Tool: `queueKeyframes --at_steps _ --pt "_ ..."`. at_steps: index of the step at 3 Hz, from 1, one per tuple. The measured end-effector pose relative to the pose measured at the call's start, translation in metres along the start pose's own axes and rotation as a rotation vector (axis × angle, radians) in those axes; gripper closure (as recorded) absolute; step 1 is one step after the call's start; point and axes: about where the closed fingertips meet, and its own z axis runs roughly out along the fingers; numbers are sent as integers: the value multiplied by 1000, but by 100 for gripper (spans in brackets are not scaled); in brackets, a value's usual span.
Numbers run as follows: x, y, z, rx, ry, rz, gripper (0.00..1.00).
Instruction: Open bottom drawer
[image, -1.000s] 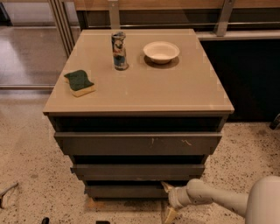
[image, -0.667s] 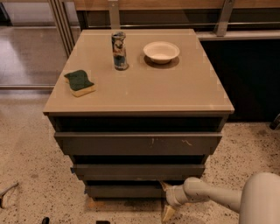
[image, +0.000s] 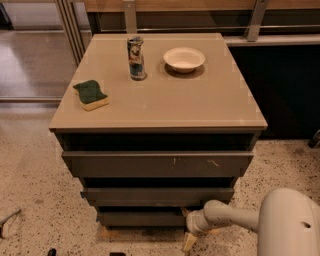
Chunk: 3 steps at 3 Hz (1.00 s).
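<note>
Bottom centre: the bottom drawer (image: 140, 218), lowest front of the cabinet (image: 165, 107), has its right end hidden behind the gripper (image: 191, 228); that is open and grips nothing.

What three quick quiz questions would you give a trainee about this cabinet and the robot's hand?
1. Fill in: in the camera view, the can stands to the ____ of the bowl.
2. Which thing lies nearest the left edge of the cabinet top? A bowl, B sponge, C can.
3. True or false: the gripper is up at the widest drawer front.

Key: 1 left. 2 B. 3 false: the gripper is low, near the floor, by the right end of the bottom drawer.
</note>
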Motion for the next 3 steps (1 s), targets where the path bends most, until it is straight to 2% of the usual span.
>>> queueKeyframes --at_steps 1,3 --pt "-1 2 3 -16 5 6 0" --pt "0 7 9 -79 30 52 0"
